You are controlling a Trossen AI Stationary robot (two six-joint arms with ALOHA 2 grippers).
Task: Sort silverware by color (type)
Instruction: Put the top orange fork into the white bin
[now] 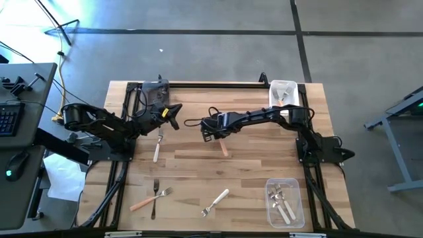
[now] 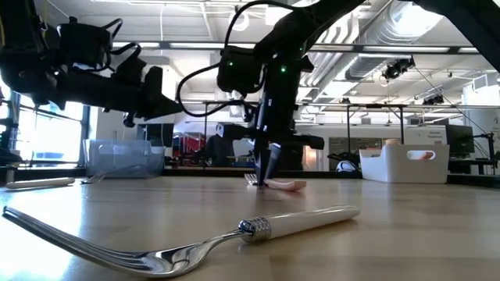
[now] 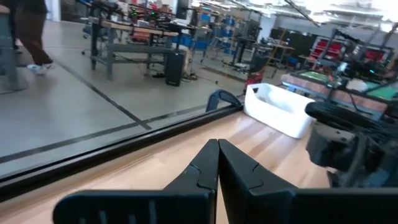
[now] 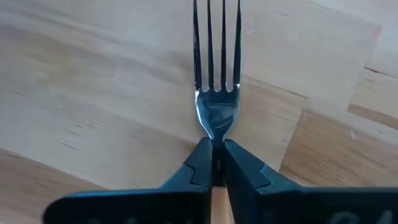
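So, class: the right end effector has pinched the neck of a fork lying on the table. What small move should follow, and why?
Probably a short straight lift. The right end effector is shut on the salmon-handled fork, which lies flat on the table; raising it clears the wood before carrying it off.

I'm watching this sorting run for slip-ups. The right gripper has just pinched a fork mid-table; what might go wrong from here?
The right gripper is shut on the orange-handled fork at its thin neck, so the fork may pivot or slip when lifted.

The fork lies flat on the table, with the fingertips down at the wood; they may scrape it.

The left gripper hovers close by, shut; a leftward carry might clip it.
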